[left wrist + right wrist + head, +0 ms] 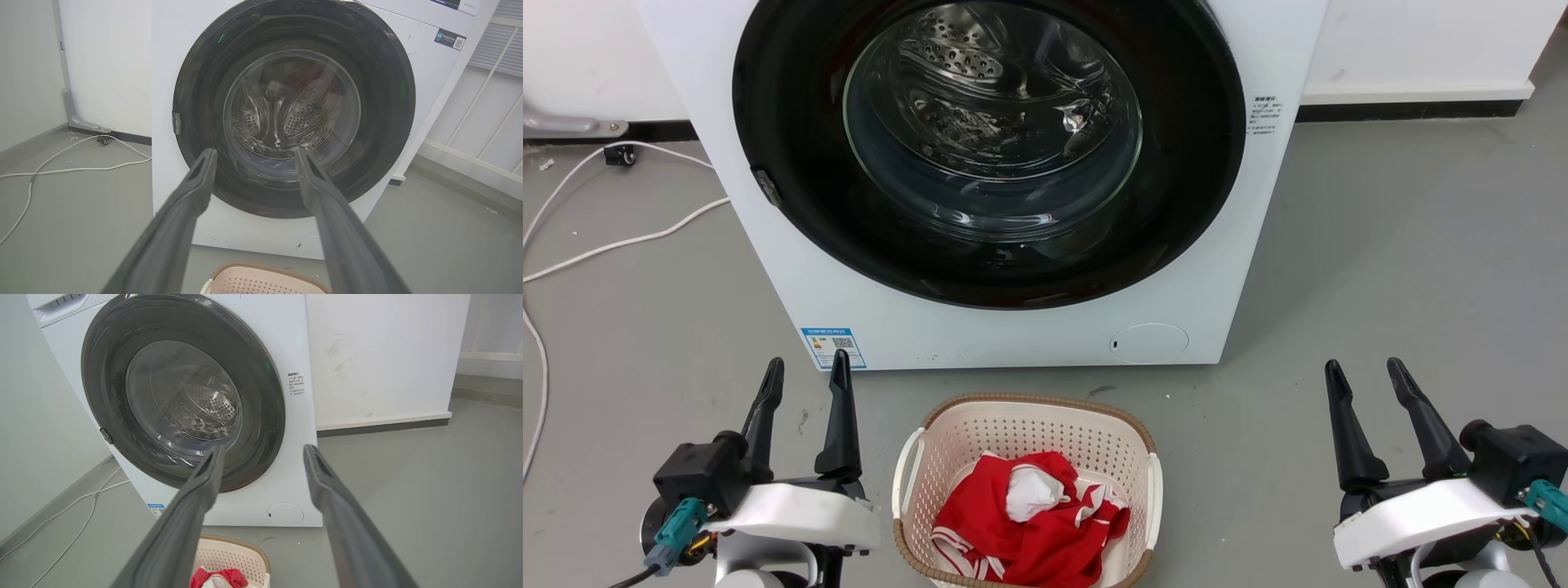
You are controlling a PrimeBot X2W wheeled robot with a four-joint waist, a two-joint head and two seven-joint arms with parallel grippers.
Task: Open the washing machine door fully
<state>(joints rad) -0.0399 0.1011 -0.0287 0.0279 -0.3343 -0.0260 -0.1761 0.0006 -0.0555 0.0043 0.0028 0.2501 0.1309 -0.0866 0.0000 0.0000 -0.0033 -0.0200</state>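
Washing machine door (990, 147) shut flush on white washing machine (1013, 339), upper centre of frame. Left tool (808, 361), lower left, and right tool (1363, 365), lower right: fingers apart, empty, clear of door. Laundry basket (1029, 402) between.

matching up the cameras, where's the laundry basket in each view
Head view: laundry basket at bottom centre, below the washing machine door.
Left wrist view: basket rim at bottom edge, centre.
Right wrist view: basket at bottom edge, left of centre.
Shared landmark: the door.
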